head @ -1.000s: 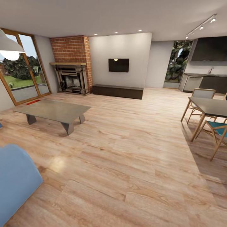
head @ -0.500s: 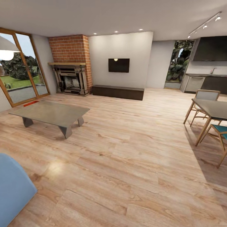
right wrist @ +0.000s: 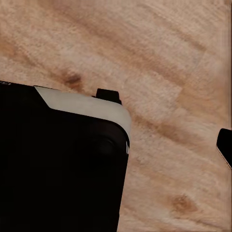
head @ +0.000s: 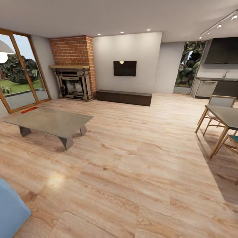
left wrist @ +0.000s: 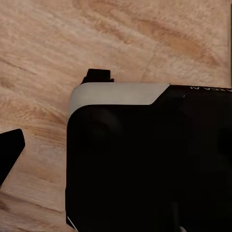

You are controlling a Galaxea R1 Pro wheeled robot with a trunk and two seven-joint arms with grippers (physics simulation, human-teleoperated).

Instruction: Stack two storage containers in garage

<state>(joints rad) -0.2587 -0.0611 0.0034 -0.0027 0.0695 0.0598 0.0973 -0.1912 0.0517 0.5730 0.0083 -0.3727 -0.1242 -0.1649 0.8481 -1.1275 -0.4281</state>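
Note:
I am in the living room with its light wood-plank floor, red brick column, wall-mounted black TV and long dark low cabinet. A small flat orange-red shape lies on the floor by the glass door, beyond the coffee table; it is too small to tell whether it is one of the storage containers. My left gripper hangs over the planks, one fingertip at the frame's edge, with nothing in it. My right gripper hangs likewise, one fingertip showing. The garage is out of view.
A low grey coffee table stands at the left. A blue sofa corner is at the near left. A dining table with chairs stands at the right, and a kitchen counter behind it. My black base fills much of both wrist views.
The whole head view has shifted: the coffee table and the sofa corner have slid left and the dining table right, so the camera has moved. Nothing in the room has moved.

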